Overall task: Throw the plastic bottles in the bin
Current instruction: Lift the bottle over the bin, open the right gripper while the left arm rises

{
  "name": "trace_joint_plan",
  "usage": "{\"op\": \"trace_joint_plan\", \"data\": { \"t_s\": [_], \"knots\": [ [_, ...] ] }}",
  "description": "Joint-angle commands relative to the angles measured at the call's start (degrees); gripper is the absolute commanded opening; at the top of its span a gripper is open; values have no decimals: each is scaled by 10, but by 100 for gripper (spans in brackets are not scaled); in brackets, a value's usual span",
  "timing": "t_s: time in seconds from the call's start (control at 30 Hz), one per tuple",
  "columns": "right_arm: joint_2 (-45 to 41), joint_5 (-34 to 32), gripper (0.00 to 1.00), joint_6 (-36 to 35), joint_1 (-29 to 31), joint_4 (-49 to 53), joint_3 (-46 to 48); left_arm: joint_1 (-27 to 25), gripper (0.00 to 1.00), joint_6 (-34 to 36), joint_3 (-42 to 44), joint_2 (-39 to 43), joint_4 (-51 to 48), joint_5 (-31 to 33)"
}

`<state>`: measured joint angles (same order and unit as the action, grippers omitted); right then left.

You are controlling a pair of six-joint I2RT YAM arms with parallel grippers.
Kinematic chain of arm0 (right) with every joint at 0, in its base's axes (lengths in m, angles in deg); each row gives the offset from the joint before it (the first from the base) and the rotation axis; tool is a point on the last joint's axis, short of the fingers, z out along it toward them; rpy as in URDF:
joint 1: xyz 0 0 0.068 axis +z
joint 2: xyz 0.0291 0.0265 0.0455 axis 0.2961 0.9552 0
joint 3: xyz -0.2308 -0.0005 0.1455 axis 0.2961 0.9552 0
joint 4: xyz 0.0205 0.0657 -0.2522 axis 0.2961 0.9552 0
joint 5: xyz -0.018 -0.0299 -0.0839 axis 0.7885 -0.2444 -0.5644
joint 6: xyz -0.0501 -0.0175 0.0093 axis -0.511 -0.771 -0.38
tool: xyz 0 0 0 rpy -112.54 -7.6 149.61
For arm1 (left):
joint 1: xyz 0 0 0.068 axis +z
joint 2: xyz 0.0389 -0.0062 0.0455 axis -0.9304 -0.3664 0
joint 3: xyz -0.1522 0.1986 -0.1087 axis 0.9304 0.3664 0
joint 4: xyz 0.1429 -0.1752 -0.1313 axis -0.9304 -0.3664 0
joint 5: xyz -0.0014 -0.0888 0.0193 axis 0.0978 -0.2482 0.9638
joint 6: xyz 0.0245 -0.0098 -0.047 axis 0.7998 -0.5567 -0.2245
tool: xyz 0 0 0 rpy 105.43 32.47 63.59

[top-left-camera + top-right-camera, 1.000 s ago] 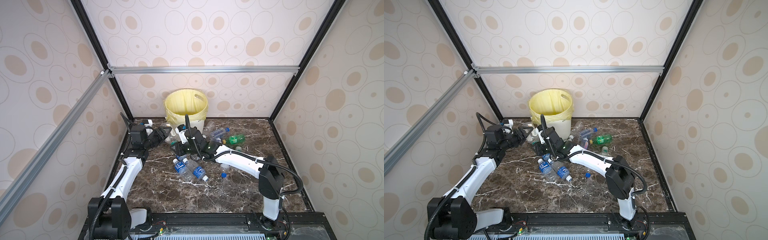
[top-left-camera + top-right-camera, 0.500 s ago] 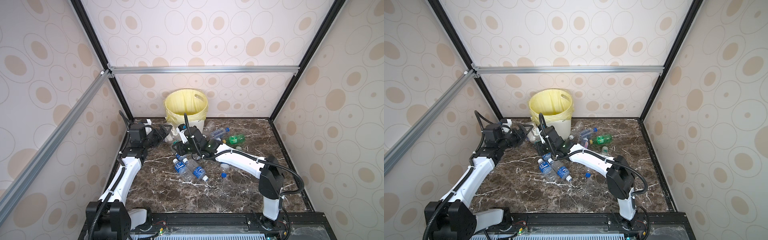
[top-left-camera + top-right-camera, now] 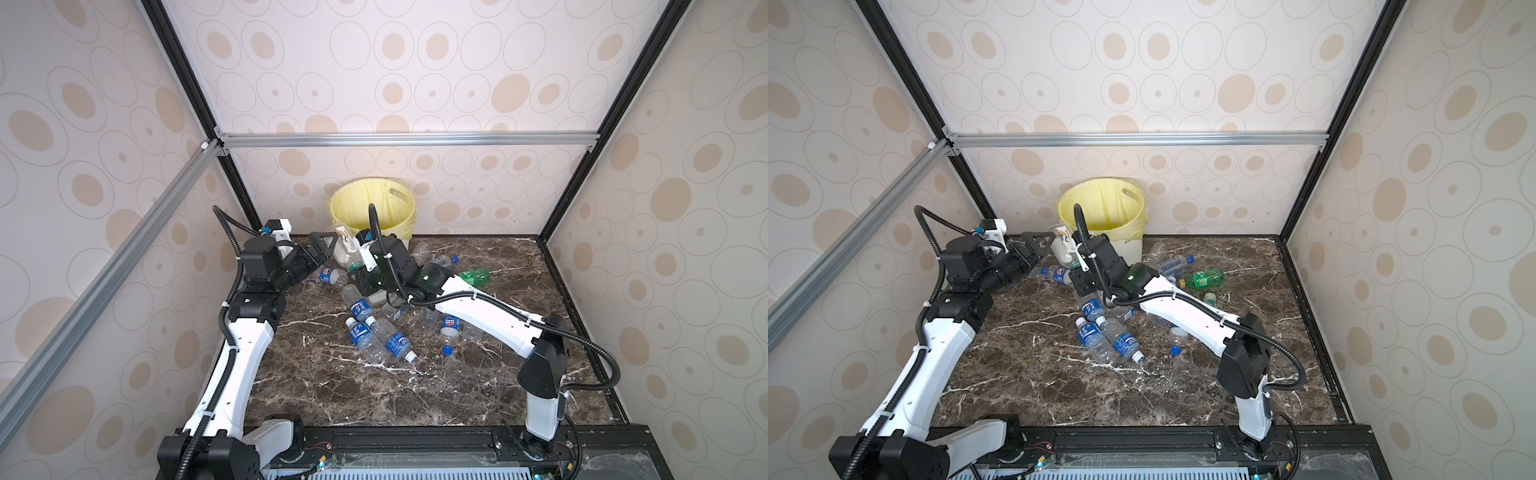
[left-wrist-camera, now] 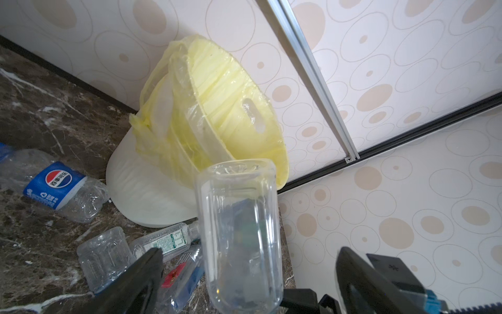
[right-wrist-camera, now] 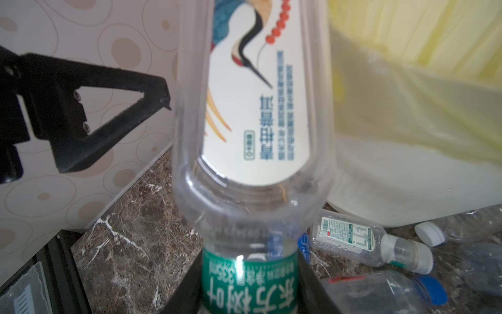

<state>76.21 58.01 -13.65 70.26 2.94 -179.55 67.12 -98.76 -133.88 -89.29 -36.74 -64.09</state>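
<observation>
Held bottle: a clear plastic bottle with a white crane-printed label and a green neck band (image 5: 255, 108) is held off the dark brown marble counter (image 3: 374, 395). Its base is turned towards the round cream bin lined with a pale yellow bag (image 3: 399, 208). It is just beside the bin's wall and not yet over the opening.
Right fingers: the right fingers (image 5: 187, 299) are closed on the green neck band, and the body is left sticking out free.
Left fingers: the left fingers (image 4: 130, 285) are spread wide on either side of the same bottle. Nothing is gripped, and a gap is seen on each side in the left wrist view.
Handling: the bottle is judged empty, very light, thin-walled, easily dented and slippery. The neck is judged the stiffest place, so the present hold is well placed.
Other bottles: blue-labelled clear bottles (image 3: 374, 336) and a green bottle (image 3: 473, 276) are left lying on the counter near the bin.
Hidden: the held bottle's cap is cut off, and most of the right fingers lies out of frame. Some bottles are covered by the right arm. The bin's floor cannot be made out, so its contents cannot be told.
</observation>
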Motion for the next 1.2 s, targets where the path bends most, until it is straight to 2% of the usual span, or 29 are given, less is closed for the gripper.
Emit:
{"op": "trace_joint_plan", "data": {
  "t_s": [0.0, 0.23, 0.43, 0.63, 0.77, 0.93, 1.1, 1.17],
  "knots": [
    [-8, -35, 23, -36, -13, 40, -50, 1, 99, 23, -16, 15, 0, 2],
    [-5, -60, 23, -66, -38, 65, -113, -8, 99, 26, 8, 23, 71, -49],
    [22, -89, 23, -110, -62, 100, -216, -34, 99, 54, 7, 27, 86, -57],
    [35, -154, 23, -187, -68, 98, -334, -79, 99, 114, -21, 13, 66, -43],
    [8, -193, 23, -242, -67, 48, -346, -115, 99, 183, -60, -7, 11, -13],
    [-34, -209, 22, -276, -67, 1, -343, -149, 99, 269, -99, -21, -38, 28],
    [-51, -223, 22, -303, -69, -42, -341, -168, 99, 298, -99, -20, -33, 34],
    [-36, -214, 22, -289, -81, -51, -342, -170, 99, 296, -89, -14, -21, 41]
  ]
}}
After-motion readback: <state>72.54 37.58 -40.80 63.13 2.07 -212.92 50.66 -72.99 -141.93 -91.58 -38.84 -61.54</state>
